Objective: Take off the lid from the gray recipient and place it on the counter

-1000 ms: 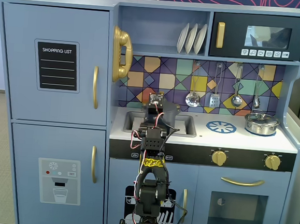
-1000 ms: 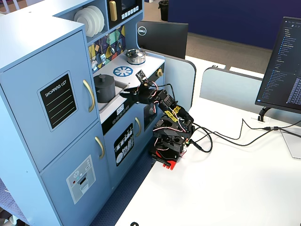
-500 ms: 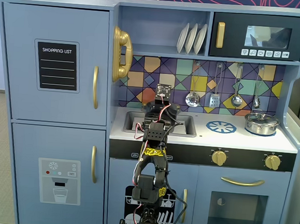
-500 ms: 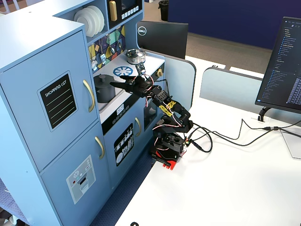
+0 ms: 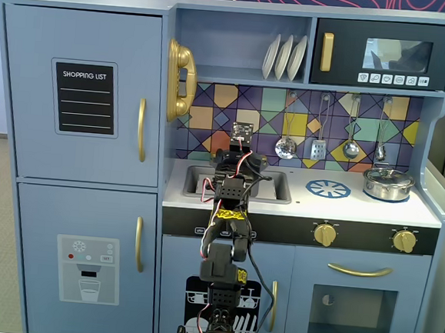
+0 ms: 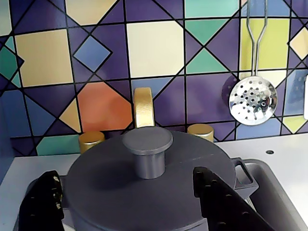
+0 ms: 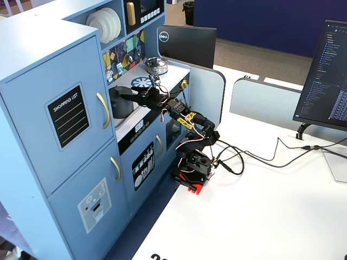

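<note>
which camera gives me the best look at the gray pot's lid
The wrist view: the lid fills the foreground, its knob plain between the open gripper's fingers. In one fixed view the arm hides it; in the other the gray pot is small and distant.

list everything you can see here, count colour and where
lid: 1, dark gray, on the gray recipient
gray recipient: 1, dark gray, in the sink at the counter's left end
counter: 1, white, with a blue burner circle
silver pot: 1, shiny, lidded, right end of the counter
plates: 3, white, on the upper shelf
hanging utensils: 4, silver, on the tiled backsplash
faucet: 1, gold, behind the lid
knobs: 2, gold, below the counter
microwave: 1, black, top right
monitors: 2, black, on the desks
gripper: 1, black, open, fingers either side of the lid's knob
</note>
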Controlling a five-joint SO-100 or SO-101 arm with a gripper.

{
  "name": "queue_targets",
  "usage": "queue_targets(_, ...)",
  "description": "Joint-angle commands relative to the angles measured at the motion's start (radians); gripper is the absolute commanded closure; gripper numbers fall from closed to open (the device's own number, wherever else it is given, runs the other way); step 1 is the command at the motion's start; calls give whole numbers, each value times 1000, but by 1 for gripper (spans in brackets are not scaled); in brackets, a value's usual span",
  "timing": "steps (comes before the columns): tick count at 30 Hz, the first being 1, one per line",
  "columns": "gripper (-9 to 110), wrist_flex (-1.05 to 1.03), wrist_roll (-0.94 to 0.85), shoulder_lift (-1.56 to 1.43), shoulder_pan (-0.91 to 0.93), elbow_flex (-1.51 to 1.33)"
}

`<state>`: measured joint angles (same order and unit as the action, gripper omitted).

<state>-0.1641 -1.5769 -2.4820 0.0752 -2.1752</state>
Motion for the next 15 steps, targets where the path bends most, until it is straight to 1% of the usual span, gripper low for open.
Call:
queue_targets(1, 75, 60, -17, 44, -6, 75)
queue_targets(10, 76, 78, -40, 160, 8, 147)
queue_targets(15, 77, 40, -64, 212, 8, 193)
